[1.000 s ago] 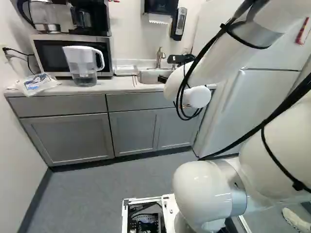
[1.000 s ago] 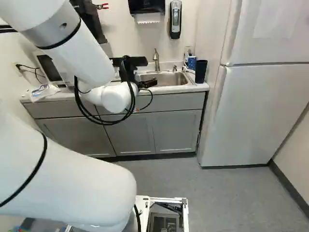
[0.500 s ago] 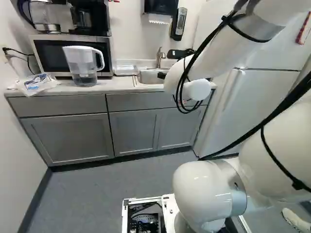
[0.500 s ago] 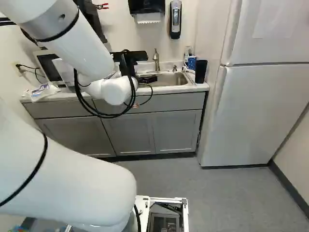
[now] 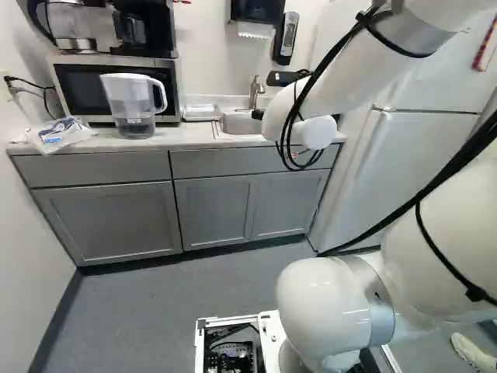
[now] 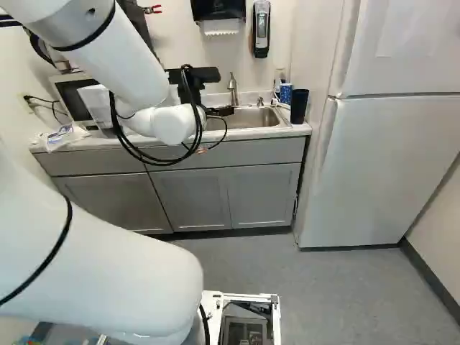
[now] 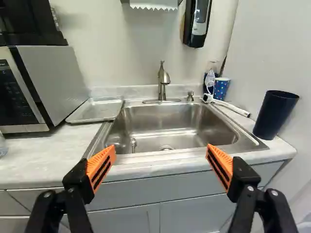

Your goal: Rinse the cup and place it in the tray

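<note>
A stainless sink (image 7: 165,119) lies ahead, its faucet (image 7: 164,80) rising at the back. A metal tray (image 7: 95,110) sits between sink and microwave (image 7: 53,77). Across the sink, a dark blue tumbler (image 7: 274,115) stands upright on the counter (image 7: 29,165); a dotted blue cup (image 7: 221,89) stands farther back, a white hose (image 7: 233,108) between them. My gripper (image 6: 221,111) has its orange-padded fingers (image 7: 101,167) spread wide, around only air.

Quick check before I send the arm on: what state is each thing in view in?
Pincer, open
Dark blue tumbler, upright
Blue polka-dot cup, upright
Metal tray, lying flat
Faucet, no water seen running
Microwave, shut
Water pitcher, upright
Refrigerator doors, shut
Cabinet doors, shut
</note>
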### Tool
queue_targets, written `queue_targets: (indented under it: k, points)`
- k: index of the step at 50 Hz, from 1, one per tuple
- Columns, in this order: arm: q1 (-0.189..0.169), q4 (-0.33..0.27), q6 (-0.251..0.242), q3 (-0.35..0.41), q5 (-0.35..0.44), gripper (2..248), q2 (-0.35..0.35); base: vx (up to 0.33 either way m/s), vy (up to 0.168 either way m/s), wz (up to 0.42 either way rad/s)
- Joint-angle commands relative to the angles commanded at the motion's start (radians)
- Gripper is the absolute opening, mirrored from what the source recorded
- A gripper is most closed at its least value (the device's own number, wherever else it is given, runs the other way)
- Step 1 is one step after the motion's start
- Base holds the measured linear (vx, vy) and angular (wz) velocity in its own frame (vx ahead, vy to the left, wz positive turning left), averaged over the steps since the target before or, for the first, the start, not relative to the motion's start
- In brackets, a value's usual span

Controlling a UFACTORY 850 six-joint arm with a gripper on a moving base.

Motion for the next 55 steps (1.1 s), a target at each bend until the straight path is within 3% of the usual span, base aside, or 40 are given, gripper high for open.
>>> queue_targets:
  k: [55]
  points:
    - [0.001, 0.0, 0.0, -0.145, -0.045, 247, -0.031, 0.0, 0.0, 0.0]
